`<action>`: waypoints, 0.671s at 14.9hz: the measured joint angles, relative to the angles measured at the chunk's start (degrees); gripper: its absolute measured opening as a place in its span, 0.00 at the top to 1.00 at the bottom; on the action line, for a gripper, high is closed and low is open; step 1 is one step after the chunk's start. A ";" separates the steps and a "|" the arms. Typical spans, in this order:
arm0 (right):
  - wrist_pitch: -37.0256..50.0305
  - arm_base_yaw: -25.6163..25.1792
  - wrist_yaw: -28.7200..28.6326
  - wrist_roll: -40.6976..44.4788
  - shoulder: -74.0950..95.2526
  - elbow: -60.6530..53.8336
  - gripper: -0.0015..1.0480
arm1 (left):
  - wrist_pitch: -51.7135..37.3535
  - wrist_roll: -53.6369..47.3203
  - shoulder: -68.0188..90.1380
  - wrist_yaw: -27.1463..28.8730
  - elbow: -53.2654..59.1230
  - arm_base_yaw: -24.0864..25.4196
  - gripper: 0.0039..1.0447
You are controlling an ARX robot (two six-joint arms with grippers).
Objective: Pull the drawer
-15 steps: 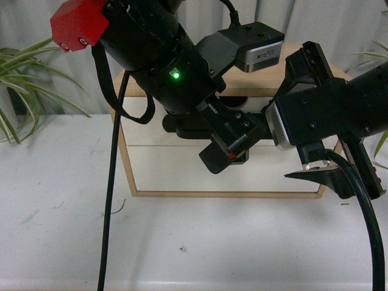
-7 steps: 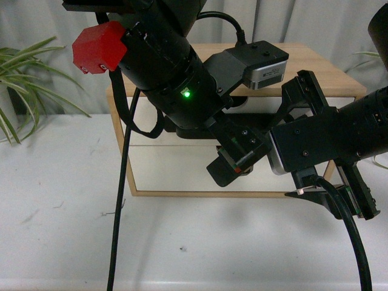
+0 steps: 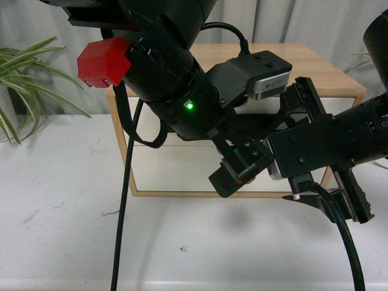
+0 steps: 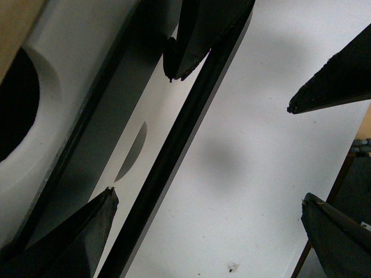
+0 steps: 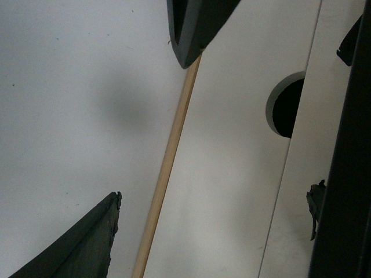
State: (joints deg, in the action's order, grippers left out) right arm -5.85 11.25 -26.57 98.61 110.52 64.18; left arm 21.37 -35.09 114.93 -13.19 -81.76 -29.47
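Observation:
A wooden cabinet [image 3: 315, 63] with two stacked white fronts stands on the table. The drawer [image 3: 342, 102] is the upper one, mostly hidden behind both arms. In the left wrist view its half-round notch [image 4: 17, 104] shows dark, and the long black bar handle [image 4: 174, 150] runs slantwise in front of my left gripper [image 4: 207, 196], closer to one finger. The left gripper [image 3: 239, 173] is open and touches nothing. My right gripper [image 3: 330, 203] hangs open at the cabinet's lower right corner. In its own view the right gripper [image 5: 214, 196] faces a white front and a notch [image 5: 287, 104].
The plain lower front [image 3: 170, 170] sits above the cabinet's wooden bottom rail [image 3: 176, 194]. Green plants stand at the left [image 3: 24, 79] and at the far right edge. Black cables [image 3: 121, 230] hang in front of the white table [image 3: 200, 248]. A curtain hangs behind.
The left arm has swung right and down, lowering its gripper over the cabinet front. The right gripper has sunk lower at the cabinet's right corner. Both stay open.

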 joint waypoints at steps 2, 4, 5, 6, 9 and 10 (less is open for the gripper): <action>0.94 0.02 0.02 -0.13 0.00 -0.61 0.06 | -1.11 -0.09 -0.02 -0.09 0.76 -0.13 0.06; 2.51 0.13 0.52 -0.85 -0.81 -2.29 0.06 | -2.25 -0.66 -0.35 -0.20 1.77 -0.31 0.06; 2.93 0.50 1.51 -1.97 -2.73 -4.74 0.06 | -3.72 -0.87 -1.46 -0.70 4.04 -0.57 0.06; 3.56 0.76 2.12 -3.21 -5.35 -8.04 0.06 | -5.16 -0.48 -2.78 -0.57 6.62 -1.25 0.06; 4.46 1.51 3.56 -5.46 -11.72 -15.69 0.06 | -7.80 1.97 -7.80 -0.15 13.75 -3.13 0.06; 4.11 1.77 3.82 -6.25 -14.38 -18.60 0.06 | -10.21 3.28 -10.51 -0.20 17.84 -3.93 0.06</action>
State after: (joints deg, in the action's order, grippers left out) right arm -1.74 13.02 -22.74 92.36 96.14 45.58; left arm 11.16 -31.81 104.42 -13.39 -63.92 -33.41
